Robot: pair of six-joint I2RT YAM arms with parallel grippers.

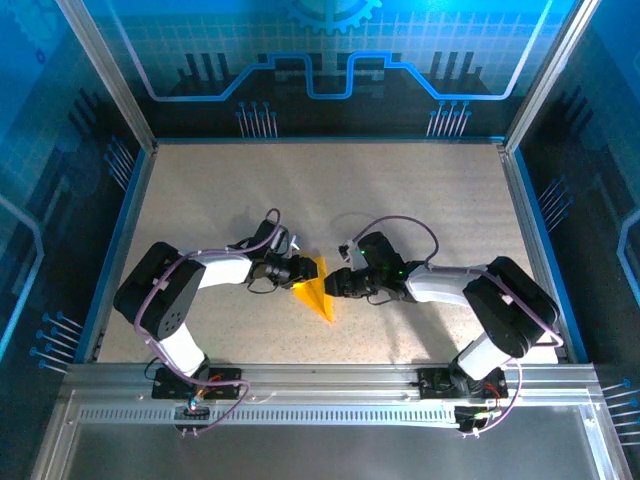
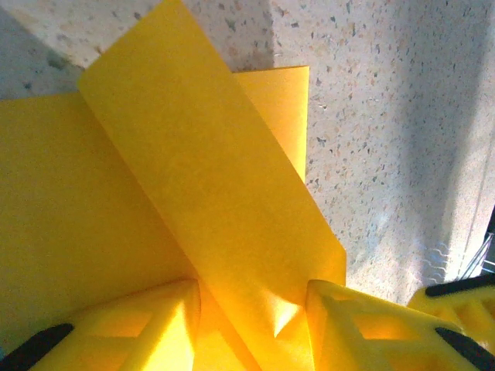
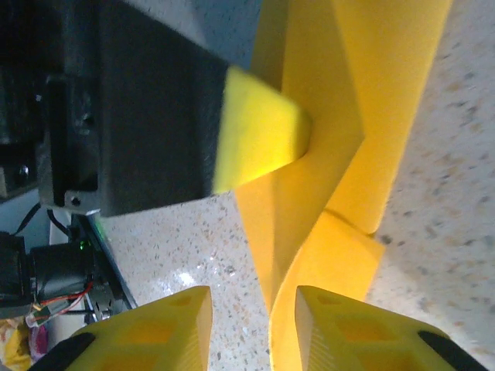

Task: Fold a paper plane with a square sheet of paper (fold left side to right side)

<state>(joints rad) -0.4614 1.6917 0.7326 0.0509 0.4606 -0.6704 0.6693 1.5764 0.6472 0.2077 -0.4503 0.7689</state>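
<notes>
The yellow-orange sheet of paper (image 1: 317, 291) lies mid-table, folded into a pointed wedge with its tip toward the near edge. From the left, my left gripper (image 1: 303, 270) reaches onto it. Its jaws stand open, and a raised flap of the paper (image 2: 193, 193) runs up between the fingers (image 2: 155, 325) of the left gripper (image 2: 251, 325). Coming from the right, my right gripper (image 1: 335, 284) stands open (image 3: 251, 325) at the paper's right edge. The folded paper (image 3: 340, 116) rises beside its right finger (image 3: 348, 332) with nothing pinched. One left fingertip (image 3: 259, 127) rests against the paper.
The speckled beige table (image 1: 330, 190) is bounded by blue-lit walls and metal posts. An aluminium rail (image 1: 330, 400) with both arm bases runs along the near edge. Open tabletop stretches behind the paper.
</notes>
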